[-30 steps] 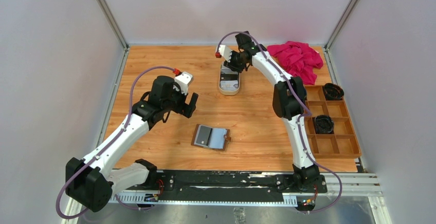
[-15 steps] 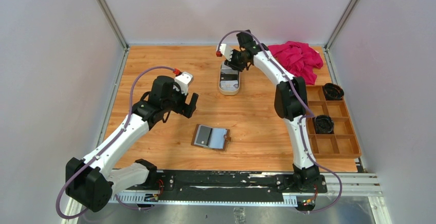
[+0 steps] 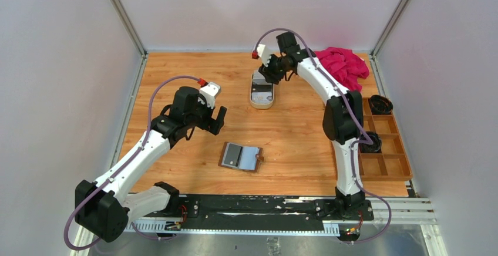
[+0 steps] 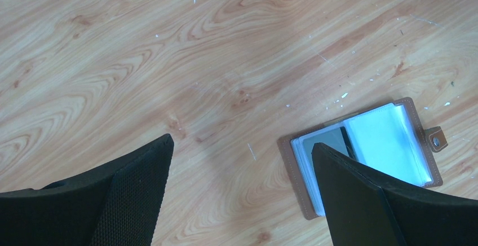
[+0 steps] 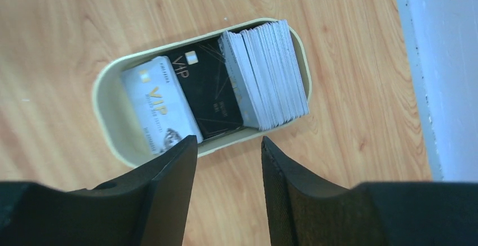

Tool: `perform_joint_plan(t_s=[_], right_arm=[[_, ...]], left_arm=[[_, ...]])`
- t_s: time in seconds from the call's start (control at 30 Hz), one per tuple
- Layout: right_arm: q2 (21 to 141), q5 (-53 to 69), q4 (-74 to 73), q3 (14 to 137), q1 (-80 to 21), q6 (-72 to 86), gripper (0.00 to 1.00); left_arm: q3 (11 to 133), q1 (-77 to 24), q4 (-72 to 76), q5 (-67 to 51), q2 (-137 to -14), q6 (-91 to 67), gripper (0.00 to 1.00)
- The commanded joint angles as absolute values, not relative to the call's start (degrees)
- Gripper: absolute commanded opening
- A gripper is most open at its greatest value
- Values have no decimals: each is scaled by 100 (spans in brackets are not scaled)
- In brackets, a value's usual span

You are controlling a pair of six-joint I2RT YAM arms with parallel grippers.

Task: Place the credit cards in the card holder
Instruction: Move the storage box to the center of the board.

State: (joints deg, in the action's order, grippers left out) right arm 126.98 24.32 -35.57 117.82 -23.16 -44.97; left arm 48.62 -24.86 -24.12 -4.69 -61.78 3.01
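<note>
The right wrist view shows what the top view cannot: the credit cards (image 5: 265,74) stand packed in the cream tray (image 5: 104,110), with 2 more lying flat beside them. The right gripper (image 5: 228,141) hangs above, parted and empty. The left wrist view shows the card holder (image 4: 372,139) lying open on the table (image 4: 169,60), near the wide-open, empty left gripper (image 4: 241,144).

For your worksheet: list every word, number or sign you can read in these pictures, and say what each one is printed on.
"VIP": on the silver card lying in the cream tray.
"VIP": on the black card next to it in the same tray.
Smaller print on both cards: too blurred to read.
Stack of cards, seen edge-on, and card holder: no readable text.
</note>
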Motion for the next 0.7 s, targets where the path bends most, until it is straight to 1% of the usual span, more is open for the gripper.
perform_joint_plan(t_s=[0.0, 0.13, 0.27, 0.3, 0.37, 0.57, 0.67], right_arm=[[12094, 2893, -3465, 11332, -2086, -3092, 49], [12055, 2517, -3209, 10954, -2002, -1562, 48], [12281, 1839, -3155, 10922, -1973, 41, 46], [12350, 1823, -3155, 10943, -1955, 313, 46], [12516, 1876, -3155, 10983, -1932, 631, 41], [12981, 2216, -3163, 11233, -1873, 987, 37], [13151, 2053, -3181, 11346, -1868, 996, 34]], left_arm=[[4859, -2435, -2386, -558, -6212, 281, 98], [4860, -2435, -2401, -559, -6190, 286, 98], [4860, -2435, -2403, -551, -6166, 283, 98], [4860, -2435, -2401, -561, -6161, 282, 98], [4860, -2435, -2409, -545, -6160, 286, 98], [4858, -2435, -2413, -534, -6138, 281, 98], [4860, -2435, -2408, -561, -6147, 281, 98]])
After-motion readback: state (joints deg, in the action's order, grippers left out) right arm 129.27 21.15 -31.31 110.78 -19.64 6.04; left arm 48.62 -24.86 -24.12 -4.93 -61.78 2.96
